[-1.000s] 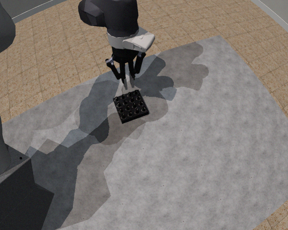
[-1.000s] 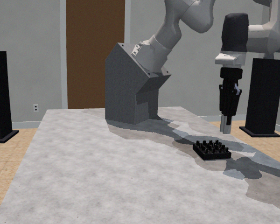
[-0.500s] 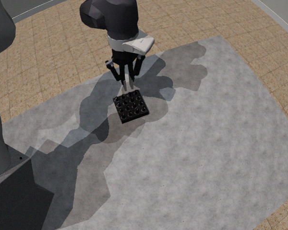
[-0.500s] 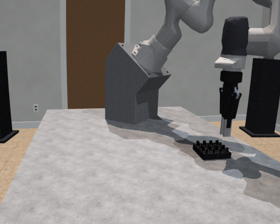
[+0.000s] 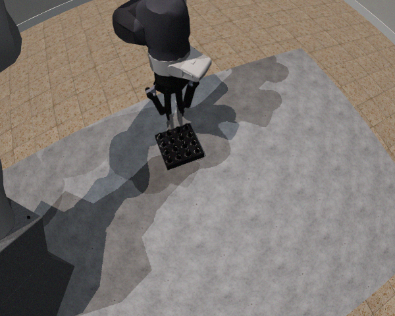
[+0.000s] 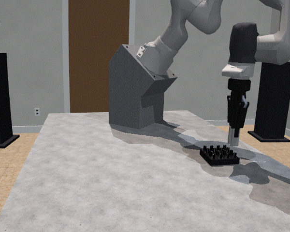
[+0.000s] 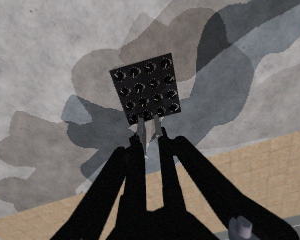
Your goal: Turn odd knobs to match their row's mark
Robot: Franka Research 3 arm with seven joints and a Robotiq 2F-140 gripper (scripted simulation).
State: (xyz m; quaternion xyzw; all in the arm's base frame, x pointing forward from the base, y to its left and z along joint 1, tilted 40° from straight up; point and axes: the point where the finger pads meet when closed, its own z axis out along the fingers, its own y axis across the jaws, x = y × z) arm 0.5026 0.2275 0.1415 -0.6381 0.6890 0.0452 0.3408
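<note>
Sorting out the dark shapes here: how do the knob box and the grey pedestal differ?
The knob box is black, low and flat, topped with rows of knobs; the pedestal is grey, tall, with a slanted top that carries the arm. The box lies under the gripper; the pedestal stands far behind. Both rest on the table.
</note>
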